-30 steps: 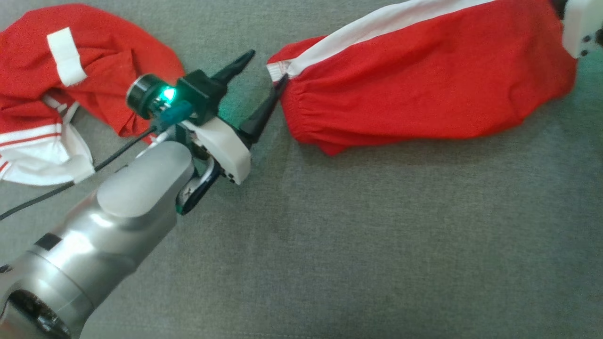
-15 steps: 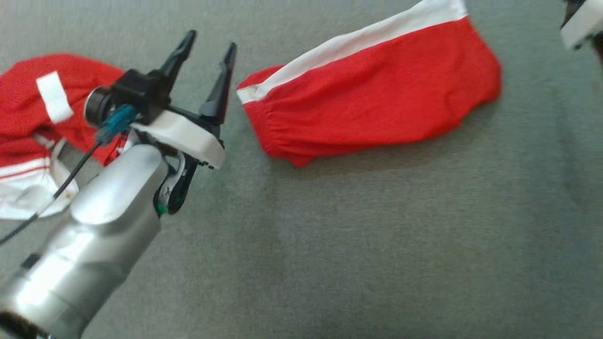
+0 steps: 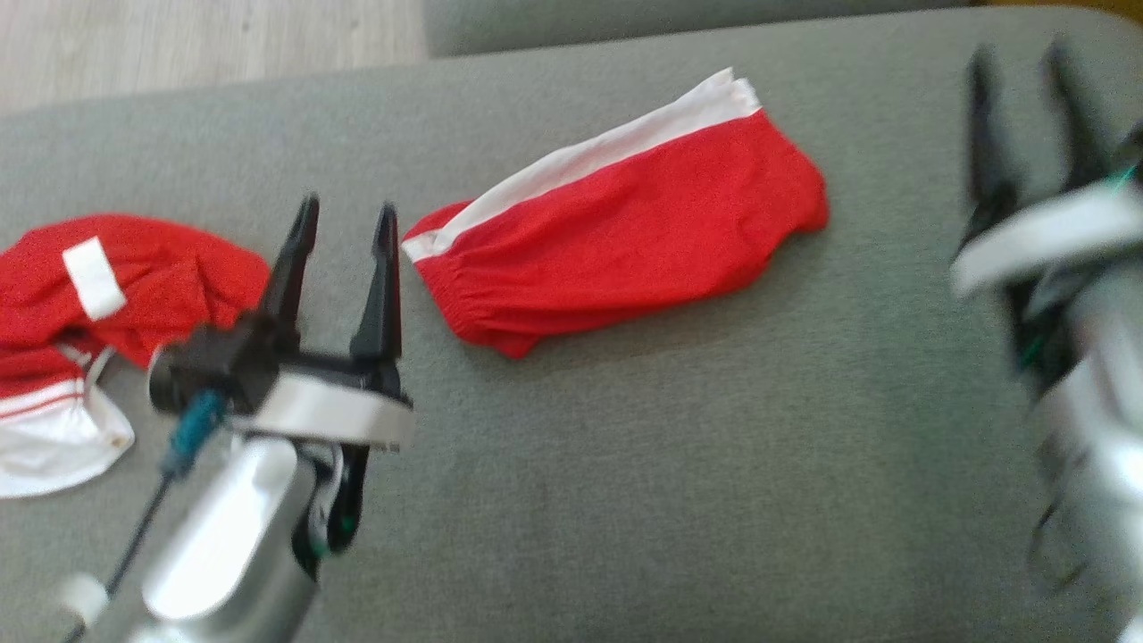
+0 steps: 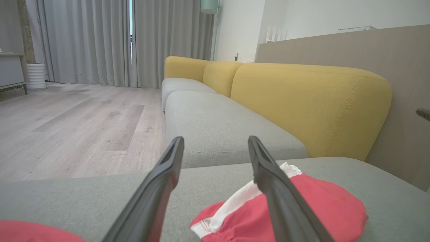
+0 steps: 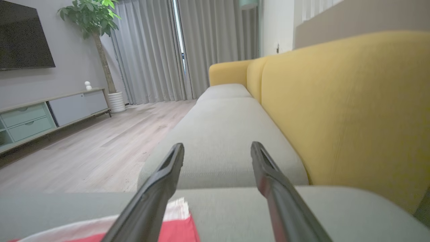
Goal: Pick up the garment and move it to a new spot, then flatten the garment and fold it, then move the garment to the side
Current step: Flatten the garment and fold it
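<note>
The red shorts (image 3: 616,241) lie folded into a long flat bundle in the middle of the grey sofa cushion (image 3: 679,464), so by my reading what remains is moving them aside. The left gripper (image 3: 348,214) hovers just beside the bundle's near-left end with its two fingers spread wide and nothing between them. The right gripper (image 3: 1018,58), blurred in the head view, is likewise wide open and empty, well apart from the bundle's other end. To do this step well, each gripper should probably come down on one end and pinch through every layer rather than the top sheet only. The two should then lift together and level so the fold does not fall open, and steer clear of the crumpled red and white garment (image 3: 116,295) at the left. In the head view the bundle's long axis runs on a slant from lower left to upper right. The gathered elastic end (image 3: 455,286) points towards the left gripper. The white stripe (image 3: 589,161) follows the far long edge, and the layered white hems show at the upper-right end.
</note>
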### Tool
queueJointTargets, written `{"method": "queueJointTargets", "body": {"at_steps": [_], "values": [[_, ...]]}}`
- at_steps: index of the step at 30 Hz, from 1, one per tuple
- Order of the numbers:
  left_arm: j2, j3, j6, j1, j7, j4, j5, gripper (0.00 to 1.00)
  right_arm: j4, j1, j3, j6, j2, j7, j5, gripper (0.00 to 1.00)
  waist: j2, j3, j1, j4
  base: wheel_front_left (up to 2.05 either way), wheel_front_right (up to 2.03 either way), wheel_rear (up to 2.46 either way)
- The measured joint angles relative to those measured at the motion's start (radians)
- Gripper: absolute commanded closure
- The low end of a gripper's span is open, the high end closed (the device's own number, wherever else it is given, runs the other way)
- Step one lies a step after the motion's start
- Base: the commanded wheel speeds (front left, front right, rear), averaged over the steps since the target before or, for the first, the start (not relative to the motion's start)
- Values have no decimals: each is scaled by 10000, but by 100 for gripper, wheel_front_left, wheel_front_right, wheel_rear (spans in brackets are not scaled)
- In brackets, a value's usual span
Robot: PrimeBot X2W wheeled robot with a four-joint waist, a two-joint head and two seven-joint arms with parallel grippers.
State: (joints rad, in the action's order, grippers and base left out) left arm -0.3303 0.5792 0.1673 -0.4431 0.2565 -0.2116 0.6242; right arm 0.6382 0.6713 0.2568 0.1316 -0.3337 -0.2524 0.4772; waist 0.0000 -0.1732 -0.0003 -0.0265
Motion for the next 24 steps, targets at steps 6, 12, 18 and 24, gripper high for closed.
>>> {"method": "queueJointTargets", "body": {"at_steps": [6,12,18,24], "values": [[715,-1039,-205,1589,0,268,-955,0,-1269,-2886,-1818,0,2280,0,-1768,0,0,578,1,-256,0,0,0],[1434,-2036,-690,2942,0,326,-1858,0,-2209,-4546,-2226,0,2784,0,-2320,0,0,949,1,-443,0,0,0],[1975,-2732,-1344,3397,0,353,-2594,0,-2752,-4995,-1912,0,2821,0,-1954,0,0,1034,2,-489,0,0,0],[2318,-3294,-1795,3412,0,326,-3093,0,-2980,-4997,-1921,0,2821,0,-1956,0,0,1031,3,-455,0,0,0]]}}
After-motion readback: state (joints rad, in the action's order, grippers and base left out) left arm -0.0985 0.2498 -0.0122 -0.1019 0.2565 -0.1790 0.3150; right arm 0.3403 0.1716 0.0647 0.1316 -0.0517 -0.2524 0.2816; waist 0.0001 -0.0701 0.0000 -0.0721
